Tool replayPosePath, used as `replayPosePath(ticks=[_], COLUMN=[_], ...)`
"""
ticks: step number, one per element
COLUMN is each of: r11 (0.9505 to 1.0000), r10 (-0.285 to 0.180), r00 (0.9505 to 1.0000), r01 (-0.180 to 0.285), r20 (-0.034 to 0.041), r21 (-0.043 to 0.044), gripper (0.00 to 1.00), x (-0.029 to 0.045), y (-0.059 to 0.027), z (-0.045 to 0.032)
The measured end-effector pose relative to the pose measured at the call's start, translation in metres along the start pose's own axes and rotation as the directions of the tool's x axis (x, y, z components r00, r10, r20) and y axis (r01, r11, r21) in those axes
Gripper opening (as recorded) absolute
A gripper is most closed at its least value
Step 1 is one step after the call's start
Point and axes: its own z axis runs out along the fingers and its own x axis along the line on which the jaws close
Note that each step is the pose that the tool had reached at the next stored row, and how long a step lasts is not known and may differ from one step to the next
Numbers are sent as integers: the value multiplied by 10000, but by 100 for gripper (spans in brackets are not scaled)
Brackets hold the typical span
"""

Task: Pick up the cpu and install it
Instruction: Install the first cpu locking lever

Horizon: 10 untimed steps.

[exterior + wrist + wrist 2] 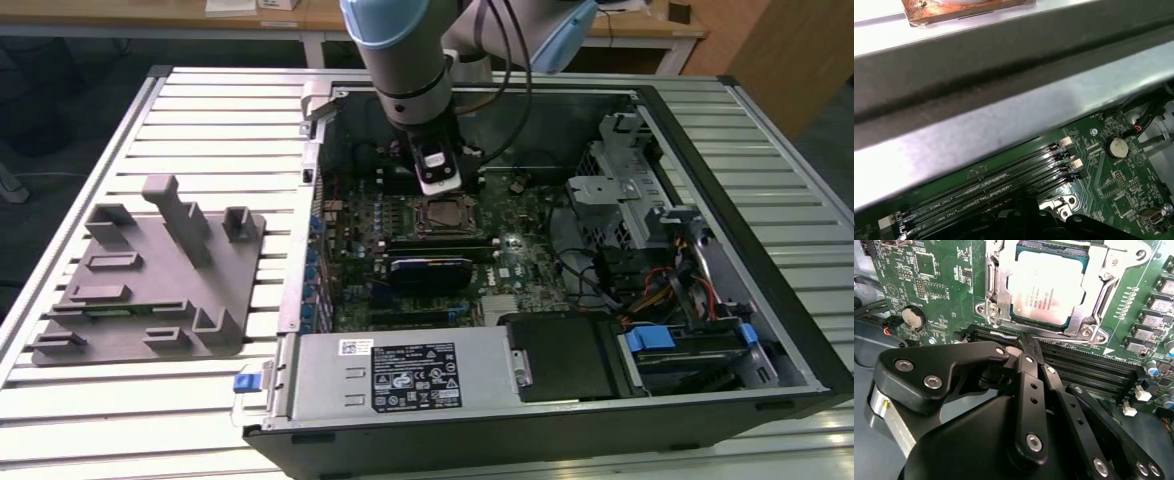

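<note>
The cpu [438,213] lies flat in its socket on the green motherboard [521,262] inside the open computer case. In the second wrist view its silvery top plate, the cpu [1049,287], sits inside the metal socket frame [996,285]. My gripper [439,182] hangs just above the board, on the far side of the socket in the exterior view. In the second wrist view the gripper [1026,343] has its black fingers closed together with nothing between them, tips over the black memory slots [1089,367] beside the socket.
A grey plastic fixture tray [147,290] lies on the slatted table at the exterior view's left. In the case are a power supply [400,375], a drive cage [627,185] and cables [654,290]. The case wall [1004,100] runs close along the memory slots [994,182].
</note>
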Motion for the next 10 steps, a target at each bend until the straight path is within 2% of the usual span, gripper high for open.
replayPosePath(ticks=[10], r11=[10000], r10=[-6], r00=[10000], r01=[6], r20=[11], r21=[18], gripper=[11], x=[5], y=[-9], z=[29])
